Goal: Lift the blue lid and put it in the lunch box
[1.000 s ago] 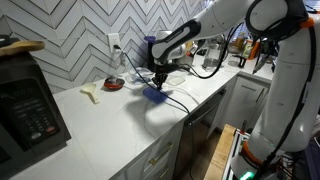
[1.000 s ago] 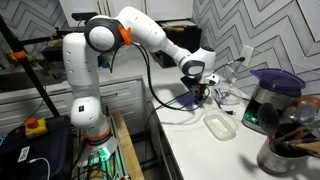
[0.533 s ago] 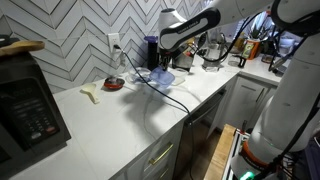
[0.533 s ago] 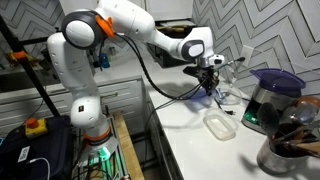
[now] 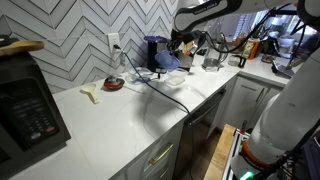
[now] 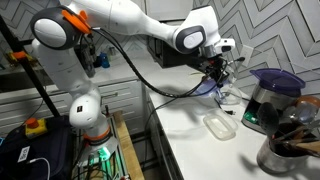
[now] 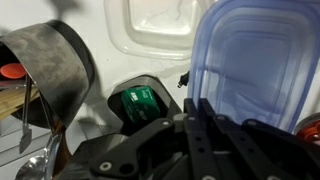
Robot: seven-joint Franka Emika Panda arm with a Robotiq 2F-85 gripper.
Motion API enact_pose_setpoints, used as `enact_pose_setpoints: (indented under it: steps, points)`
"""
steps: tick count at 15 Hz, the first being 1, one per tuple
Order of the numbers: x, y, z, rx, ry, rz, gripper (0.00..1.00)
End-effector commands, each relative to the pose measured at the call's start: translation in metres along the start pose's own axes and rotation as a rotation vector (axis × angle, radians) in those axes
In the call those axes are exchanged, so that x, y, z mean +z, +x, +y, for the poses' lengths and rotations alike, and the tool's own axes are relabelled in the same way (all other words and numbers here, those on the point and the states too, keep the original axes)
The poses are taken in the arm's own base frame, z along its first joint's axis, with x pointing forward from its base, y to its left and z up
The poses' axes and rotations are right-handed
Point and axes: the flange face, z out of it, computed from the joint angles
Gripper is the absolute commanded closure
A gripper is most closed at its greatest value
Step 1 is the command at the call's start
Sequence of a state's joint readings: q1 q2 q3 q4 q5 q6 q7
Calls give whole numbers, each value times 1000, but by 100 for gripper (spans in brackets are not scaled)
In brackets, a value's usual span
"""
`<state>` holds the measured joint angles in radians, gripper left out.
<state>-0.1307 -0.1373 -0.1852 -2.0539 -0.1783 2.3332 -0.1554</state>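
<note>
My gripper [image 7: 190, 118] is shut on the edge of the blue lid [image 7: 262, 55] and holds it in the air above the white counter. In both exterior views the gripper [image 5: 178, 50] [image 6: 215, 72] hangs over the far end of the counter with the blue lid [image 5: 170, 61] [image 6: 212, 88] tilted below it. The lunch box [image 6: 219, 125], pale and open, lies on the counter, nearer the camera than the gripper. In the wrist view the lunch box [image 7: 160, 25] shows at the top, beside the lid.
A red dish [image 5: 114, 84] and a yellowish scoop [image 5: 92, 92] lie near the wall. A black microwave [image 5: 25, 105] stands at the counter's other end. A dark jug [image 6: 270, 95] and a utensil pot [image 6: 290, 140] stand close to the lunch box. A cable trails across the counter [image 5: 150, 110].
The gripper has risen from the counter with the blue lid in it and has carried it along the counter toward the appliances. The lunch box has not moved.
</note>
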Motion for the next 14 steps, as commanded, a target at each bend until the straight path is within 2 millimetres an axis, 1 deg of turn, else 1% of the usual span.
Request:
enact_pose_setpoints:
  steps: [1,3,4,5,8,10,12,14]
  points:
    - [-1,-1,4,6,4,0,92]
    - [0,-1,1,3,9,0,92]
    - [1,-1,-1,1,11,-1,98]
    - [0,2,12,6,16,15,98]
    - [-2,-1,48,-45,51,41,98]
    - [3,-9,74,-68,85,46,98]
    - [12,-20,93,-101,146,93,98]
    - [24,-24,115,-67,147,93,98]
